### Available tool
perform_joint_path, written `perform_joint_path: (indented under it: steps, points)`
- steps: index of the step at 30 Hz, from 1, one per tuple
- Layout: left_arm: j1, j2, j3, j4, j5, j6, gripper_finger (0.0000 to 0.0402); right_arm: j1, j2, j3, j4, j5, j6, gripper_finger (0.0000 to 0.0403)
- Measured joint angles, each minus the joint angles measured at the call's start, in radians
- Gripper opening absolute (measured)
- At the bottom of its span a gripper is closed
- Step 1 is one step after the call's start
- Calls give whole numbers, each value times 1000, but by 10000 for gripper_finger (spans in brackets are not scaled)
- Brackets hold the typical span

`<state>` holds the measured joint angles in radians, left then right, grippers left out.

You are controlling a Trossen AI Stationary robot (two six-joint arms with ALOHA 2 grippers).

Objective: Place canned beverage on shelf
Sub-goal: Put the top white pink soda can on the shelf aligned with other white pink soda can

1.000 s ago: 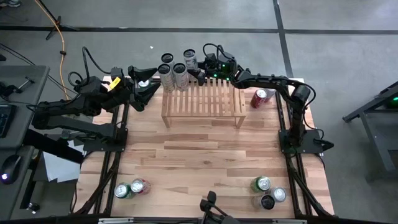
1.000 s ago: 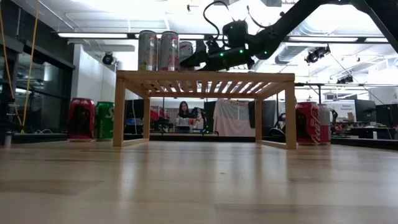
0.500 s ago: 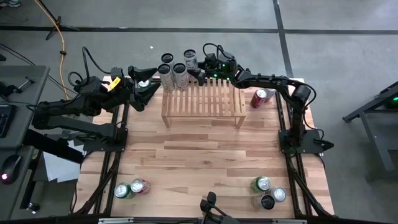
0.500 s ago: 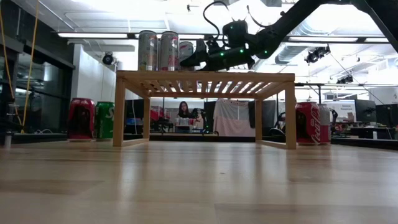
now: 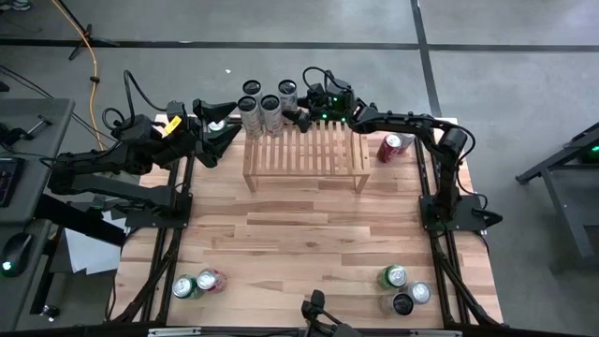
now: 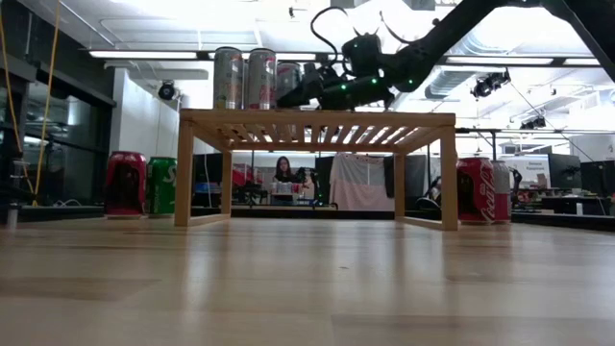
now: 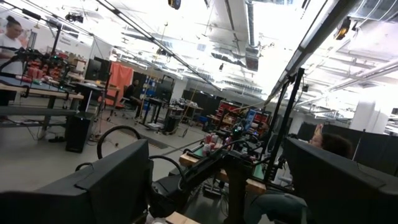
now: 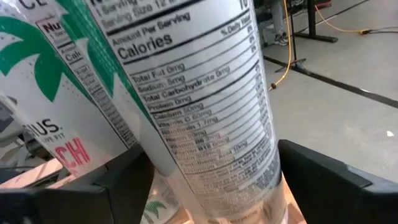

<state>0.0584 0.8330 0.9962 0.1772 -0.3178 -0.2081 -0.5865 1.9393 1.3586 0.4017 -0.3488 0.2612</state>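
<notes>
the right gripper (image 5: 298, 105) sits over the shelf's (image 5: 309, 159) far edge, fingers spread on either side of a tall white can (image 8: 199, 106) standing upright between them on the slats. 3 more cans (image 5: 260, 110) stand just beyond it. the left gripper (image 5: 227, 131) waits spread wide beside the shelf's end.

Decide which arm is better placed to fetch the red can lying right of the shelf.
Right. The right gripper is at the shelf's back edge, nearer the red can; the left gripper waits across the shelf.
</notes>
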Motion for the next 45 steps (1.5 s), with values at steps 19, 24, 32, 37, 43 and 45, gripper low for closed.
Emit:
perform_joint_path:
  steps: [19, 24, 32, 37, 43, 45]
  points:
    - [0, 0, 0, 2, 0, -24, 367, -32, -199, 0, -445, 1, -237, 319]
    - [0, 0, 0, 3, -1, 18, 367, -55, -279, 0, -557, 6, -210, 319]
    - [0, -1, 0, 1, -6, 28, 367, -32, -411, 1, -534, 0, -103, 319]
    - [0, -1, 0, 0, -6, 35, 367, 8, -425, 2, -533, -43, -139, 319]
    - [0, -2, 0, 0, -8, 45, 367, 68, -425, 2, -542, 122, -207, 301]
    - [0, -2, 0, 0, -9, 51, 367, 77, -425, 2, -540, 211, -217, 267]
